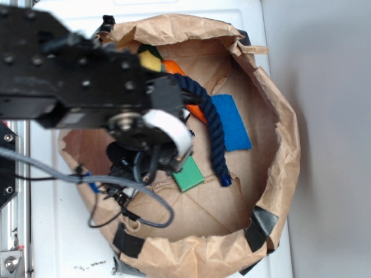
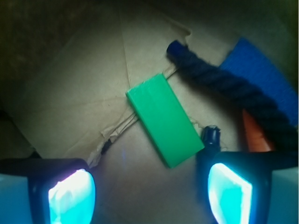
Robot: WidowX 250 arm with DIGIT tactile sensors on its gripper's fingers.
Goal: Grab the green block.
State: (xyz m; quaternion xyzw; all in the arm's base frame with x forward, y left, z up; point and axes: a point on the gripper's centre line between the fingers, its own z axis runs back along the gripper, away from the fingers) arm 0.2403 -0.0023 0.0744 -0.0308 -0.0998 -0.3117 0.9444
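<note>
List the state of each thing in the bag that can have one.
Gripper: open, nothing held, above the bag floor.
Green block: lying flat on the paper, free, ahead of the fingertips.
Rope: lying loose, crossing over the blue rectangle.
Blue rectangle: lying flat, partly under the rope.
Bag: open, rim rolled down.

One green block (image 2: pixel 164 120), one blue flat rectangle (image 1: pixel 231 121), one dark blue rope (image 1: pixel 210 121), one orange object (image 1: pixel 174 67) partly hidden, one yellow sponge (image 1: pixel 150 60), one brown paper bag (image 1: pixel 278 139) holding them all, and one gripper (image 2: pixel 149 193) with two fingers (image 2: pixel 72 196).
</note>
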